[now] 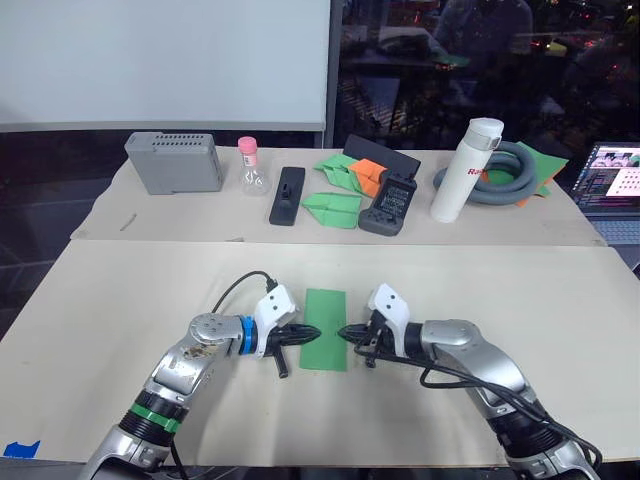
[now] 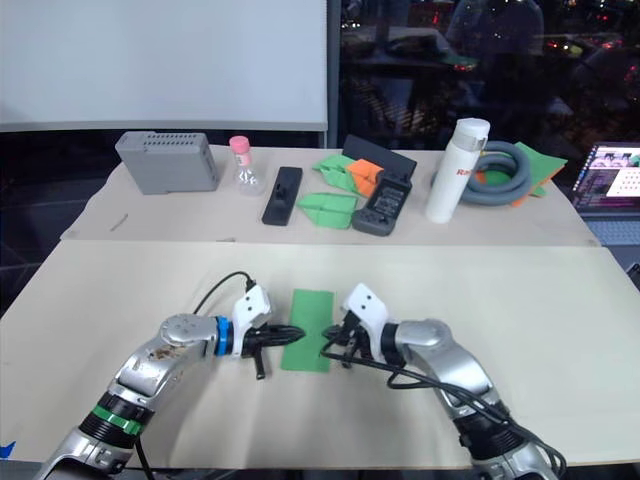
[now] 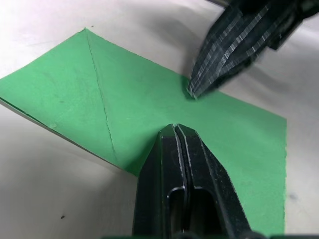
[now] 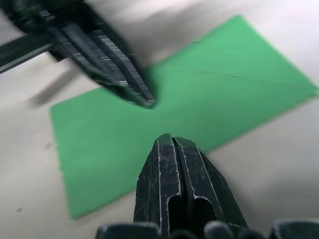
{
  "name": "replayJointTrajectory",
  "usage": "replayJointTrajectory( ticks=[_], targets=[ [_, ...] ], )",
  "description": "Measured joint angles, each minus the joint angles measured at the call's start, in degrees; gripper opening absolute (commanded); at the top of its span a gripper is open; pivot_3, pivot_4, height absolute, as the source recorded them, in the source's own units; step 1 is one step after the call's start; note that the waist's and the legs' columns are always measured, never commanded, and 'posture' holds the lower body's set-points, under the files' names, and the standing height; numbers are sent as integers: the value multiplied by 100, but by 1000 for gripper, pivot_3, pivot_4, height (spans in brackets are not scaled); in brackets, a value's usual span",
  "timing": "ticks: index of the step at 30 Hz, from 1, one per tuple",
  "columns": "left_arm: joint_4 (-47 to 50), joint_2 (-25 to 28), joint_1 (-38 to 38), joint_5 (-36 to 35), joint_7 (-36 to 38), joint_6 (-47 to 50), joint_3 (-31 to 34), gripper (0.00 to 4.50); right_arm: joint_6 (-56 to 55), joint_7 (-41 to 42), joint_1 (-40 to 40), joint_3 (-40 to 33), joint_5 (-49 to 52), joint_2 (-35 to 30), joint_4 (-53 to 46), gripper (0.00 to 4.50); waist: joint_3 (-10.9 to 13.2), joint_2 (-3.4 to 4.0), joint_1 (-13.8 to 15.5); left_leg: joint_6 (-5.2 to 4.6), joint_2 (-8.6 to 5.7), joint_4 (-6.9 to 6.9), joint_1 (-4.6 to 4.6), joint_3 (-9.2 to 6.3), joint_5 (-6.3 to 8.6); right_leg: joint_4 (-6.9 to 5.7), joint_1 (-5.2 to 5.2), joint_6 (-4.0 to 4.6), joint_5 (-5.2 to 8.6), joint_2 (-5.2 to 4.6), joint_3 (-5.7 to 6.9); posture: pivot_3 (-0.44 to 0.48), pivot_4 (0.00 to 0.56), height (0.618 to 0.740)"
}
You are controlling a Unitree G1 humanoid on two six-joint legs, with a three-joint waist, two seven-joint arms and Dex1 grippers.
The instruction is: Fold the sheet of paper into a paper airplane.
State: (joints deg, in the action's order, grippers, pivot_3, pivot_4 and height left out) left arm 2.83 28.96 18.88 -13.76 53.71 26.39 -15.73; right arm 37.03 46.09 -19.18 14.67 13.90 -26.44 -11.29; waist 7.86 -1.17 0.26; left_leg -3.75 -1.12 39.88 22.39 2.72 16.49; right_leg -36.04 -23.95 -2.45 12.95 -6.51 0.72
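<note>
The sheet of paper (image 1: 324, 330) lies flat on the near table as a narrow bright green strip running away from me, with a diagonal crease (image 3: 102, 99) near one end. My left gripper (image 1: 311, 332) is shut, its tip resting on the strip's left edge. My right gripper (image 1: 346, 335) is shut too, its tip resting on the right edge. The two tips point at each other across the strip, a short gap apart. In the left wrist view my left gripper (image 3: 175, 128) faces the right fingers (image 3: 224, 45). In the right wrist view my right gripper (image 4: 169, 138) faces the left fingers (image 4: 107, 55).
On the far table stand a grey box (image 1: 173, 161), a pink-capped bottle (image 1: 251, 168), a black remote (image 1: 287, 195), small green paper darts (image 1: 332, 208), an orange dart (image 1: 366, 176), a black handset (image 1: 390, 203), a white flask (image 1: 466, 170) and a grey hose (image 1: 512, 180). A laptop (image 1: 615, 185) sits far right.
</note>
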Motion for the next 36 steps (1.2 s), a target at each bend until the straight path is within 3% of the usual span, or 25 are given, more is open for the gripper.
replayJointTrajectory(
  ticks=[13,27,36],
  targets=[
    [107,-9,-107,19,-141,-4,34,0,-931,52,-320,159,-331,289,1017,12,0,0,-17,1,2,0,-3,1,-1,-1,2,0,0,3,1,0,150,740],
    [390,-53,-395,15,-438,43,156,0,-1973,-291,-1167,-75,-480,795,2869,12,0,1,-78,43,3,-5,-8,-1,-24,-5,2,0,0,0,0,0,150,740],
    [417,-48,-399,11,-451,123,190,0,-2142,-372,-1185,-344,-475,949,3170,12,-1,2,-97,38,8,-10,-9,-1,-21,-6,0,1,-1,-2,-5,0,150,740]
  ],
)
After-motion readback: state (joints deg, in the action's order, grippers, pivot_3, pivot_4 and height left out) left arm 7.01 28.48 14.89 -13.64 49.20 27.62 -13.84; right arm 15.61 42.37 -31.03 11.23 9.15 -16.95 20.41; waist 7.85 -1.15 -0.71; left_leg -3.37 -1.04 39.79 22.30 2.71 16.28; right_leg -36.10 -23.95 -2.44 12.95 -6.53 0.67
